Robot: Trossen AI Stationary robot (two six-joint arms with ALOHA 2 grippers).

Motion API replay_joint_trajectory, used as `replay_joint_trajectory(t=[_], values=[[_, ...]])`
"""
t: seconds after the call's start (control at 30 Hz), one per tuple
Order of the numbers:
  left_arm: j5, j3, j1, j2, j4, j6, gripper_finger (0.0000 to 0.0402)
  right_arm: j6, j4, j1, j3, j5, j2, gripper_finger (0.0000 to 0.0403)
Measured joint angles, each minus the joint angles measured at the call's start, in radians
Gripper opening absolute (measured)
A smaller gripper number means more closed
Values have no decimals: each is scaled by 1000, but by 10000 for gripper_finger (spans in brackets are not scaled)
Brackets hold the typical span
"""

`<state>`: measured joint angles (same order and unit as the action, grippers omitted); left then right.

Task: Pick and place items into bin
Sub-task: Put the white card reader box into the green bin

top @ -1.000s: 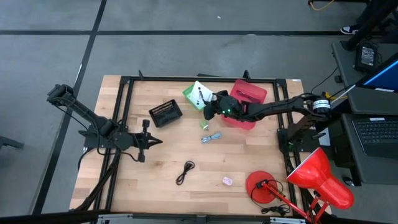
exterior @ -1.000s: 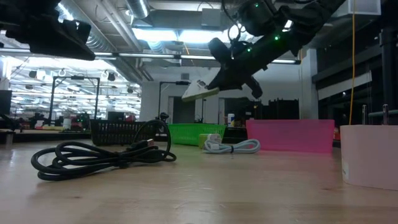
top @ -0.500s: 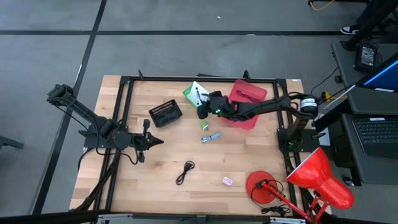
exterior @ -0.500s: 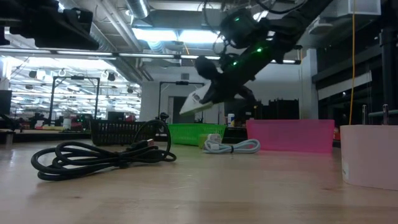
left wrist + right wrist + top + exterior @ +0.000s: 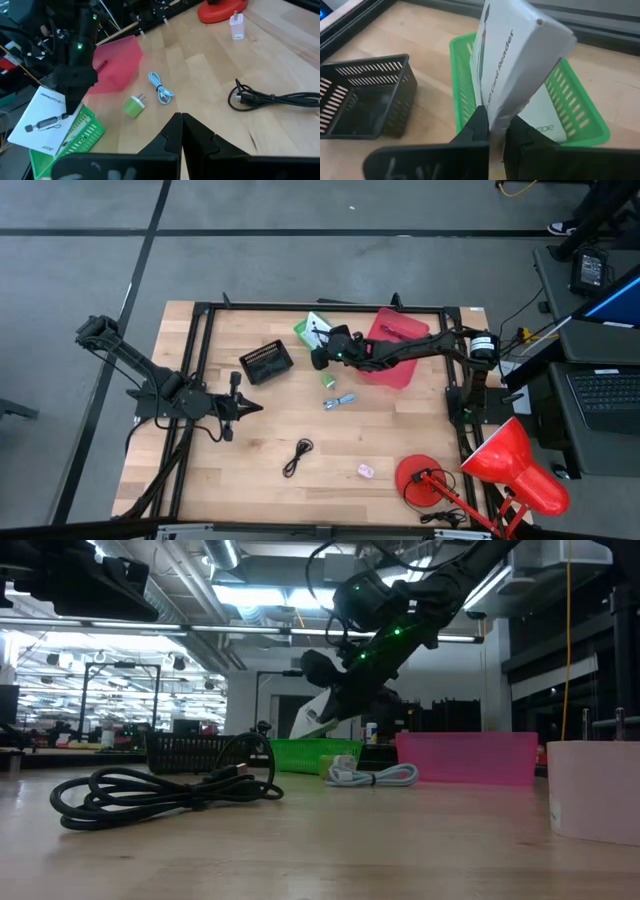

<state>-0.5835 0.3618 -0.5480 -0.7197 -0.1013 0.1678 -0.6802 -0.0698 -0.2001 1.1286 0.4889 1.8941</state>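
Observation:
My right gripper [image 5: 322, 350] reaches in from the table's right and is shut on a white card-reader box [image 5: 512, 55], just over the green basket [image 5: 570, 100]. A second white box [image 5: 547, 125] lies flat inside that basket. In the low view the held box [image 5: 318, 718] slants down toward the basket's rim [image 5: 300, 748]. My left gripper [image 5: 256, 408] waits shut at the table's left, touching nothing. On the wood lie a green plug [image 5: 328, 380], a blue-grey cable [image 5: 340, 400], a black cable [image 5: 298, 457] and a pink piece [image 5: 365, 471]. My right gripper pinches the white box between its two fingers, at the box's near end [image 5: 495, 107], on its two broad faces. The fingers come slanting down from the table's right. The box sticks out past the fingertips, steeply tilted, above the green basket; whether it touches the basket I cannot tell.
A black mesh basket [image 5: 266, 362] stands left of the green one, a pink bin [image 5: 398, 345] right of it under my right arm. A red desk lamp [image 5: 500, 465] fills the near right corner. A black frame [image 5: 200, 360] runs around the tabletop.
My right gripper has gone toward the table's left and down, keeping the white box over the green basket. The box has tipped steeper, its free end lower now.

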Motion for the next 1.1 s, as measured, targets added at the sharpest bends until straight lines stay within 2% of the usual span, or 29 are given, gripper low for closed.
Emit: replay_joint_trajectory(t=[0.3,0.67,1.1], values=[[0,0,0,0,-1,-8,2,12,-26,0,-1,0,12,8],[0,0,0,0,-1,-8,2,8,-13,0,-1,-11,12,45],[0,0,0,0,-1,-8,2,13,-13,-6,-1,-18,12,54]])
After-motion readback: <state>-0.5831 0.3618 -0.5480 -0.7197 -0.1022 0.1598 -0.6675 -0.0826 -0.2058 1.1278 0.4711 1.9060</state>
